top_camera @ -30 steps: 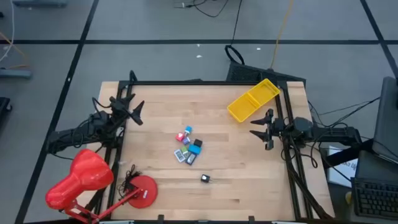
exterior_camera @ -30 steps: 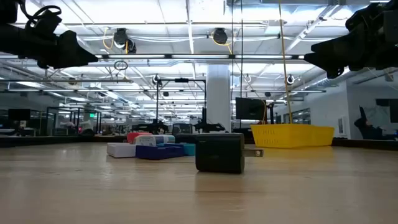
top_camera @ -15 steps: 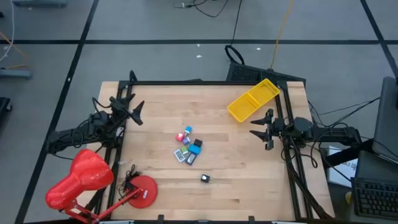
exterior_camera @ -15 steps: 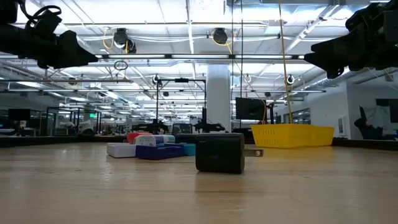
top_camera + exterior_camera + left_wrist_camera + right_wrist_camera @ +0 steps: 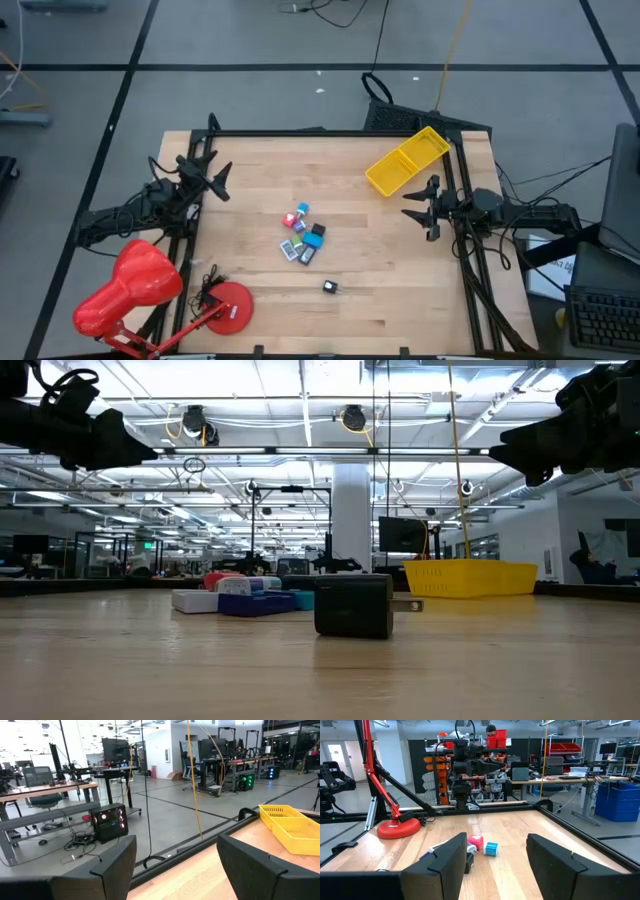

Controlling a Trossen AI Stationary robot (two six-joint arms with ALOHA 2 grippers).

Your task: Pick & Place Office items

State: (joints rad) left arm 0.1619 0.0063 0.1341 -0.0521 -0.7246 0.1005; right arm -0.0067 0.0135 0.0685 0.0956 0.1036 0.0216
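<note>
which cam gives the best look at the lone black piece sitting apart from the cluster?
Low view: the black piece is nearest the camera and unobstructed, a boxy block with a prong on one side. High view shows it only as a small speck apart from the cluster. In the right wrist view it can't be picked out; the left wrist view misses it.

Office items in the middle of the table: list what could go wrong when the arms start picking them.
1. The clustered items touch each other, so open fingers may nudge neighbours or grab two.
2. The black piece lies apart and could be missed.
3. The tray sits at the table's corner, tilted; a drop might miss it.
</note>
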